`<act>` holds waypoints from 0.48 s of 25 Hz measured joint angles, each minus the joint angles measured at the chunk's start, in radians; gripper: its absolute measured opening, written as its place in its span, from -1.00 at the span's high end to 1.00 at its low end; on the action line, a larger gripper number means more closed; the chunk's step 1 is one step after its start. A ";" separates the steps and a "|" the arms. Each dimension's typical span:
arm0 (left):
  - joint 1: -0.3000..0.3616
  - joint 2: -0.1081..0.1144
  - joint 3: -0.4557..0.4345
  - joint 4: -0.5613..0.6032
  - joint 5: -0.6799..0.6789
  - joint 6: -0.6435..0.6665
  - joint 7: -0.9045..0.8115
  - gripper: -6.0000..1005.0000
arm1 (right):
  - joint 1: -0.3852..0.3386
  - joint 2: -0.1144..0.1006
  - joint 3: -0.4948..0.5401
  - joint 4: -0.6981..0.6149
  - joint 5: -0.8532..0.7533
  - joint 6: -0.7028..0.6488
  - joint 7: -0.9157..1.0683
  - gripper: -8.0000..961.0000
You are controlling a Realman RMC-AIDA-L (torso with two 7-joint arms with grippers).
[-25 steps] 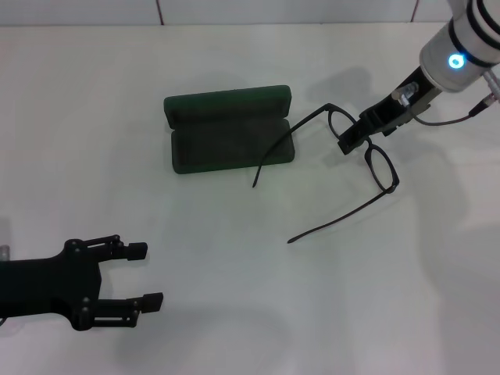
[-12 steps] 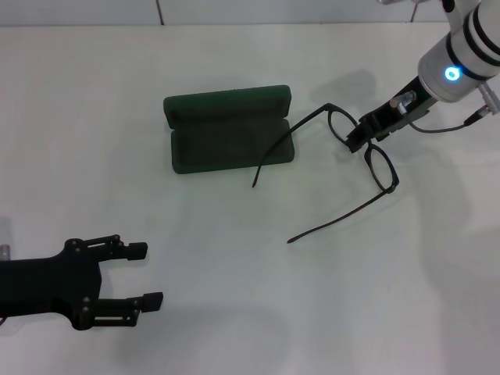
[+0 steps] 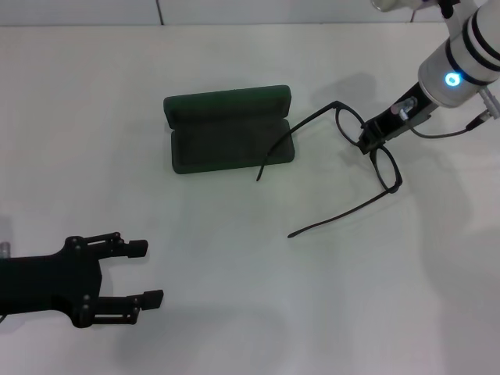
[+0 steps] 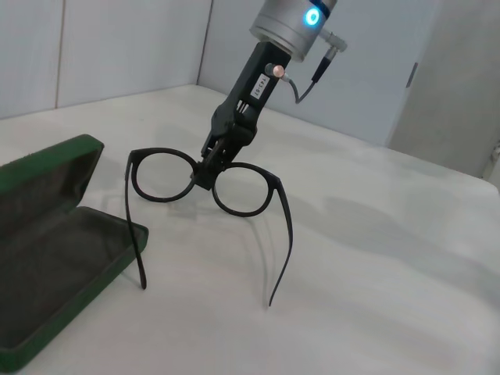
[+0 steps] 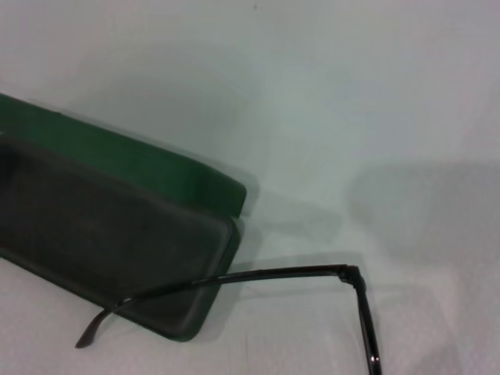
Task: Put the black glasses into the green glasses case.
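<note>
One black glasses (image 3: 367,148), one green glasses case (image 3: 229,129)

Bright, even overhead light casts soft shadows; the right wrist view looks slightly blurred.

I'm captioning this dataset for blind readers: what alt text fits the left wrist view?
The right pincer is closing on the black glasses at the bridge, as they rest on the white table with the temple arms open. The green glasses case lies open beside them, one temple arm over its edge.
</note>
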 joint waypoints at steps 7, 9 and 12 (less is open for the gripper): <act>0.000 0.000 0.000 0.000 0.000 -0.001 0.000 -0.65 | -0.009 -0.008 -0.009 -0.035 -0.006 -0.049 -0.002 0.66; 0.000 0.000 0.000 0.000 0.000 -0.001 0.000 -0.65 | -0.037 -0.010 -0.021 -0.085 -0.008 -0.074 -0.003 0.66; 0.000 0.000 0.000 0.000 0.000 -0.001 0.000 -0.65 | -0.060 -0.010 -0.029 -0.121 -0.008 -0.081 -0.008 0.73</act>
